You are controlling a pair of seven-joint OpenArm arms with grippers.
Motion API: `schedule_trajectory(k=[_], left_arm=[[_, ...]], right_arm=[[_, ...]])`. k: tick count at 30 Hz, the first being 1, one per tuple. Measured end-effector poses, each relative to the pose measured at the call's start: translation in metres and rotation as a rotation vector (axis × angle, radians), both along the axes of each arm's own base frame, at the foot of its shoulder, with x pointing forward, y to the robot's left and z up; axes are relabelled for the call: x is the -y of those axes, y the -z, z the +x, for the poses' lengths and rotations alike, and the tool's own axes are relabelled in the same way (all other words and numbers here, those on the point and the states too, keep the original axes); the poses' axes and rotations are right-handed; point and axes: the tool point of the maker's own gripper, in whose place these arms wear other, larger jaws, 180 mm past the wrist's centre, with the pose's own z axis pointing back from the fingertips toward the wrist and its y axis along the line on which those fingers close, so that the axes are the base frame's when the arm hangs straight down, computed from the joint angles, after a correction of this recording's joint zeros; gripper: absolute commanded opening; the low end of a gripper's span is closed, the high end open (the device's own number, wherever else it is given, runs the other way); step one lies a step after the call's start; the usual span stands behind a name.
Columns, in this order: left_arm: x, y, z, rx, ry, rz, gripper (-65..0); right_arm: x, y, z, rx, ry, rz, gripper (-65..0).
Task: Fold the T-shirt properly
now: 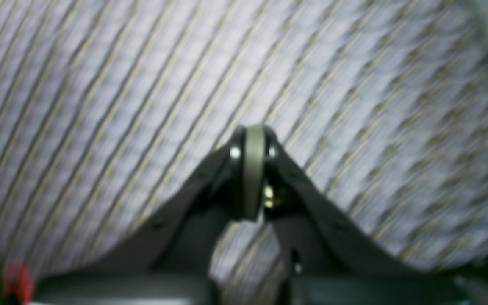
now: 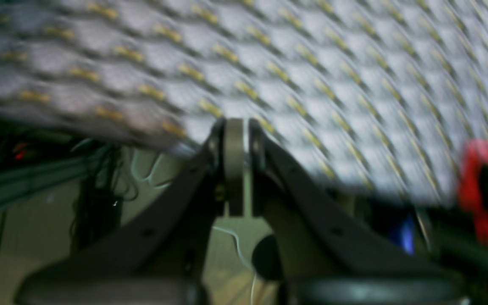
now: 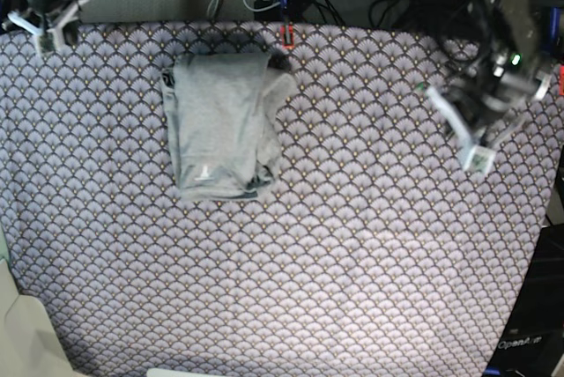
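Both grippers, left gripper (image 3: pixel 478 158) and right gripper (image 3: pixel 46 32), I see closed, empty; folded T-shirt (image 3: pixel 222 126) lies well apart between them on table cloth (image 3: pixel 352 262).

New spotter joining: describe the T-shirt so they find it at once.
Look at the purple scallop-patterned cloth covering the table. On its far half sits the T-shirt, folded into a compact bundle. It is the only plain grey thing lying on the patterned cloth.
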Motion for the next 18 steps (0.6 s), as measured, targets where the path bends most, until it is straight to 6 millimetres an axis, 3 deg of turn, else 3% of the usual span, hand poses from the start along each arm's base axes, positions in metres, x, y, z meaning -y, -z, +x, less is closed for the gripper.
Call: schedule_trajectory(k=[2,5,8,13,15,18], left_arm=[[-0.015,0.016,-0.032,-0.088,-0.045,0.000,-65.0],[-0.012,0.025,-0.063,-0.135,-0.023,-0.056,-65.0],[-0.010,0.040,-0.103,-0.228,0.055,-0.032,-65.0],[0.019,0.073,-0.167,-0.303,0.163,-0.067,-65.0],[0.037,0.088,-0.184,-0.292,0.191,-0.107,-65.0],[0.052,0.127,-0.224,-0.384,0.191,-0.121,-65.0]], right_arm=[[0.016,-0.001,-0.013,0.001,0.072,-0.017,-64.7],[0.034,-0.006,-0.032,0.018,0.169,-0.031,-64.7],[0.054,0.008,-0.062,-0.043,0.254,-0.033,-64.7],[0.074,0.035,-0.118,-0.141,0.376,-0.017,-64.7],[0.074,0.048,-0.129,-0.130,0.398,-0.001,-64.7],[0.066,0.077,-0.155,-0.165,0.457,0.021,-64.7]])
